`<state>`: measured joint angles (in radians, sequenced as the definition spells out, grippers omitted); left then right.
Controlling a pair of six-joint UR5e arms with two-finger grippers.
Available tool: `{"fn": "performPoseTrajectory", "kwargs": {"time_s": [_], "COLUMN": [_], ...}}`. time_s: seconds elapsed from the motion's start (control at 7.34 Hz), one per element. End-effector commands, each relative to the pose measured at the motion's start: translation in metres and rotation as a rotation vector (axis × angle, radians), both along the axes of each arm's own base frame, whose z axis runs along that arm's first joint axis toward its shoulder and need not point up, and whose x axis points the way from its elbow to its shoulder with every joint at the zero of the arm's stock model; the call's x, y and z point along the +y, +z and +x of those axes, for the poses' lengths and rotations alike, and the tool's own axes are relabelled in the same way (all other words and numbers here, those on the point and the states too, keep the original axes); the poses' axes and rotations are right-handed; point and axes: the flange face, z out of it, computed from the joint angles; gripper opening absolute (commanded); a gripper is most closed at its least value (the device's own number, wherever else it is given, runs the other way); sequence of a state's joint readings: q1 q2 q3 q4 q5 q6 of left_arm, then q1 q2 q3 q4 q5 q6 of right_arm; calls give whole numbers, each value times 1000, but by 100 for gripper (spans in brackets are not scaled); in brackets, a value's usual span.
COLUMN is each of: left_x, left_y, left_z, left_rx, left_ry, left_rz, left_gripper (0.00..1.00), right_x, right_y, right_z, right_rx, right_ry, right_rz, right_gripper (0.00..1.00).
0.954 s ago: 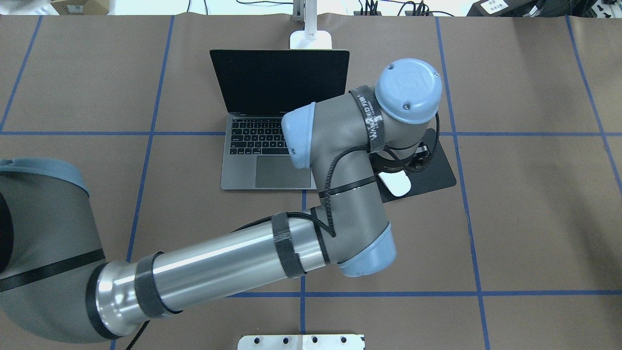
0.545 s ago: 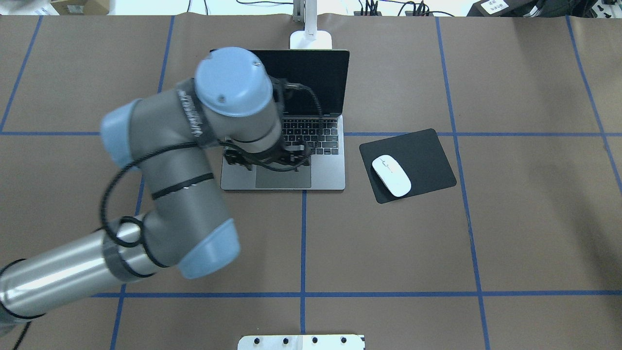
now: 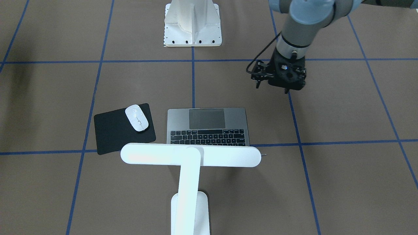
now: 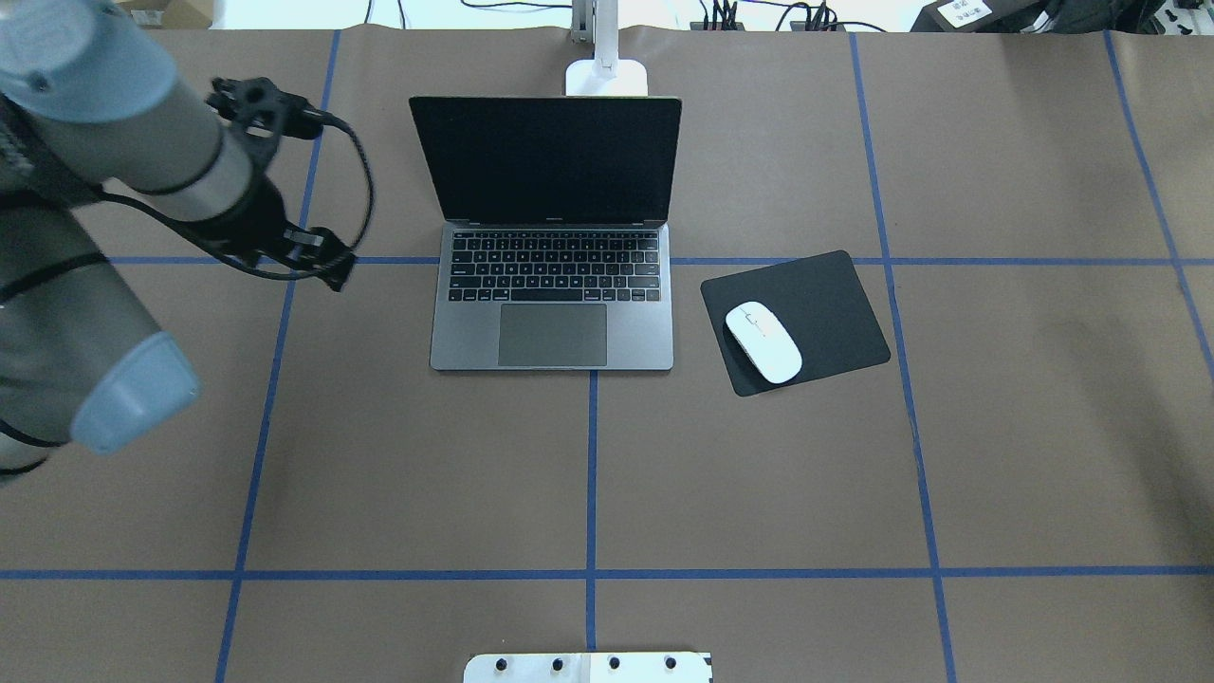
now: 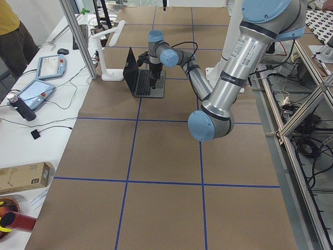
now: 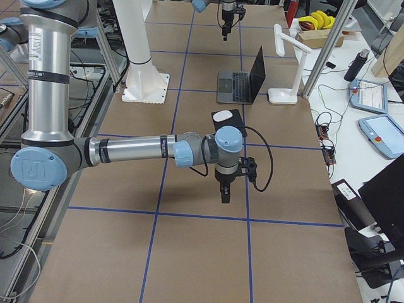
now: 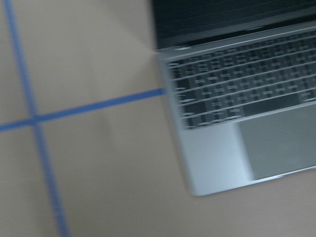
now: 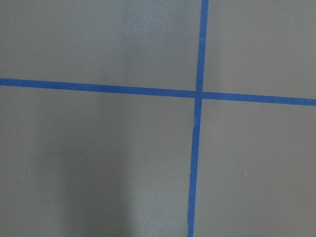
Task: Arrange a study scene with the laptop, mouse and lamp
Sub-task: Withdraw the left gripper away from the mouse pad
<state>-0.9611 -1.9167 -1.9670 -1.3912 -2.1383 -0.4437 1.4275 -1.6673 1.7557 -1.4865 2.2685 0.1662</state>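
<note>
The laptop [image 4: 553, 313] stands open at the table's middle with a dark screen; it also shows in the front-facing view [image 3: 209, 125]. The white mouse [image 4: 763, 341] lies on a black mouse pad [image 4: 835, 294] to its right. The white lamp [image 3: 191, 155] stands behind the laptop, its bar head over the screen; only its base [image 4: 607, 78] shows overhead. My left gripper [image 3: 287, 90] hangs above bare table left of the laptop and holds nothing that I can see. It is open. My right gripper [image 6: 223, 196] points down at bare table; it is open.
The white bolted pedestal [image 3: 192, 24] stands at the robot's edge of the table. Blue tape lines [image 4: 590, 474] grid the brown table cover. Tablets, cables and boxes lie on the side bench [image 6: 369, 101] beyond the lamp.
My left arm has swept from over the mouse pad, across the laptop, to the table's left side. The mouse stays on the pad, now uncovered.
</note>
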Motion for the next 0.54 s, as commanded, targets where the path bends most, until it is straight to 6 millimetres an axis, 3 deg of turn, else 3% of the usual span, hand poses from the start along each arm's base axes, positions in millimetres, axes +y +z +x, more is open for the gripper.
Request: {"fn": "performPoseTrajectory", "kwargs": {"time_s": [0.0, 0.14, 0.27, 0.41], "left_x": [-18, -14, -10, 9], "left_y": [96, 146, 183, 225], "left_z": [-141, -192, -238, -272], "left_rx": [-21, -42, -60, -72], "left_ry": [72, 92, 92, 85], "left_rz": [55, 57, 57, 21], "left_gripper": [100, 100, 100, 100], "right_x": [7, 12, 13, 15], "right_y": [6, 11, 12, 14], "right_z": [11, 18, 23, 24], "right_rx": [1, 3, 4, 5], "right_ry": [-2, 1, 1, 3], "right_rz": [7, 7, 12, 10], "right_gripper": [100, 100, 100, 100]}}
